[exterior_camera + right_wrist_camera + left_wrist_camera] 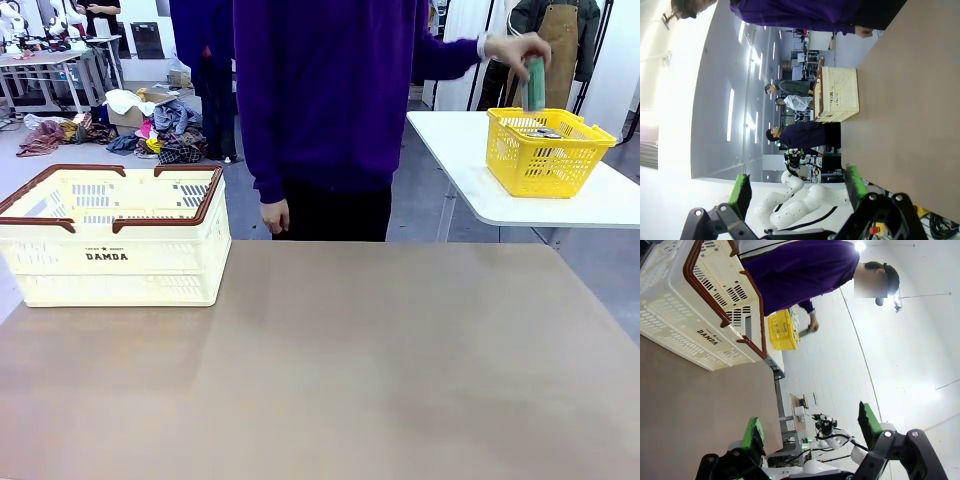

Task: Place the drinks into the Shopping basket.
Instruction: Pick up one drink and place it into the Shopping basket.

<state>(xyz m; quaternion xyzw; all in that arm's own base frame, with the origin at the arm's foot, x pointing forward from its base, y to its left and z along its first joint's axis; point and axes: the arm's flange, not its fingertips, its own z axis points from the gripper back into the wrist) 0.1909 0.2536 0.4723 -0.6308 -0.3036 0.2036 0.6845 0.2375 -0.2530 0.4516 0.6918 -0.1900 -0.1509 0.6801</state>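
The Shopping basket (60, 270) is moulded in smooth cream plastic; the desk (330, 370) is finished matt and smooth; the yellow basket (540, 165) is made of plastic mesh.

Cream-white slotted plastic Shopping basket (110, 278) on brown counter (350, 370), far-left corner. Person in purple top (320, 90) behind far edge, centre. White side table (600, 205) beyond far-right corner; yellow mesh basket (545, 165) on it. Slim green drink can (535, 85) in person's hand (515, 50) above yellow mesh basket.

Cream Shopping basket (110, 278), yellow basket (545, 165)
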